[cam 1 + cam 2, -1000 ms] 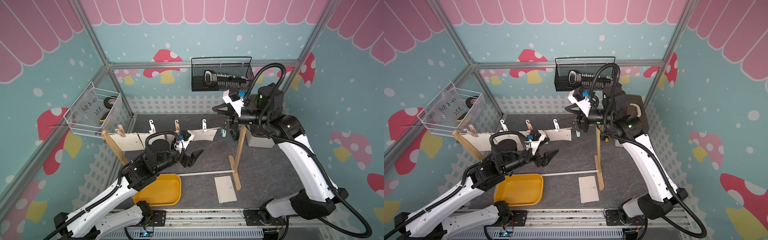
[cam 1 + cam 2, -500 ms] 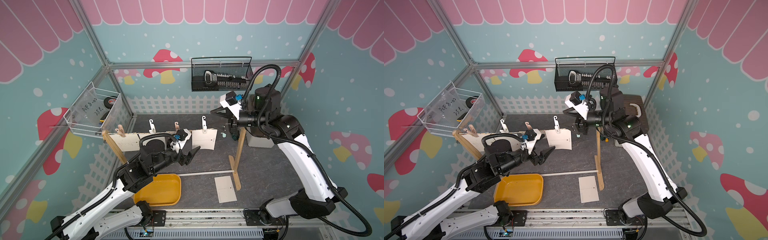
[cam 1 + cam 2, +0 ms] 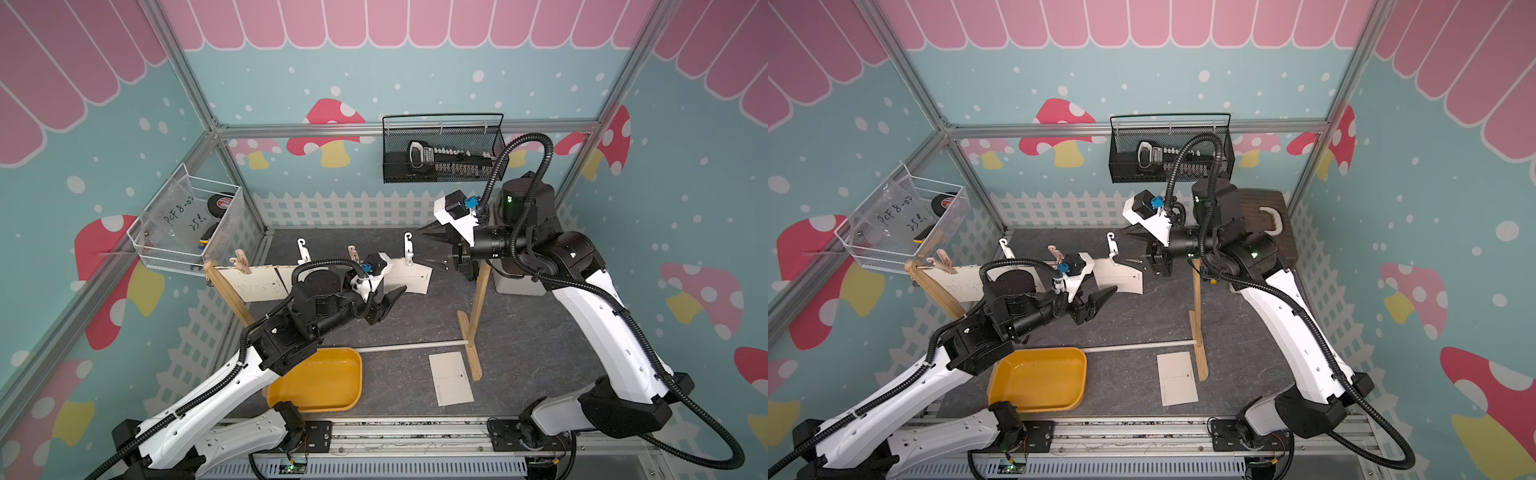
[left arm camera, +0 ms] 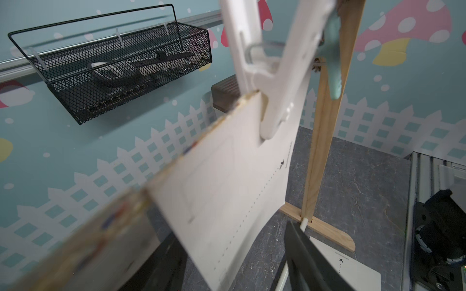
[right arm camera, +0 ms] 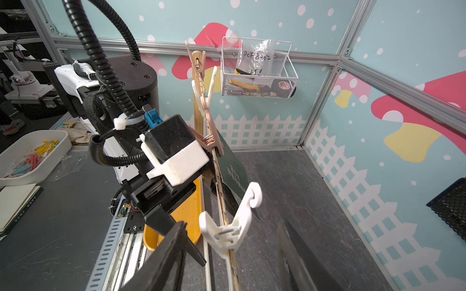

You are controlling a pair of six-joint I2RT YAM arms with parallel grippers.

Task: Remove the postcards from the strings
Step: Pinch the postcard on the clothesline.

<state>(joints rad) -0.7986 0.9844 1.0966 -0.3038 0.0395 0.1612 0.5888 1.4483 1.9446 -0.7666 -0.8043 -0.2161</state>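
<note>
The target, the off-white rectangular paper postcard [image 3: 409,280] nearest the right-hand light wooden post [image 3: 478,299], is hanging from the thin twisted beige-and-yellow string [image 5: 234,269] under a white plastic clothespin [image 3: 408,248]. The left gripper [image 3: 384,305] is sitting at its lower edge with jaws apart, one finger [image 4: 310,262] on each side of the paper, clamping nothing. The right gripper [image 3: 430,249] is lining up on the clothespin with fingers spread; a gap is showing on both sides in the right wrist view, so it isn't touching.

The main risk is timing. If the right gripper is squeezing the pin before the left is holding paper, the card is dropping uncontrolled onto the dark grey desk [image 3: 415,324], ending up like the loose postcard [image 3: 452,378] lying near the desk's front edge by that post's foot. In the reverse order, the left gripper is pulling against a shut pin, likely tearing the paper or dragging the string and rocking the posts. The paper is looking thin and is curving in the left wrist view, so an edge grip is prone to slipping.

The right fingers are also working close to the string. Snagging it would be jerking the other hanging postcards [image 3: 257,282] strung toward the left post. The count there is unclear, as the left arm is hiding part of the row. The yellow plastic tray [image 3: 320,382] is sitting at the desk's front edge, left side.
</note>
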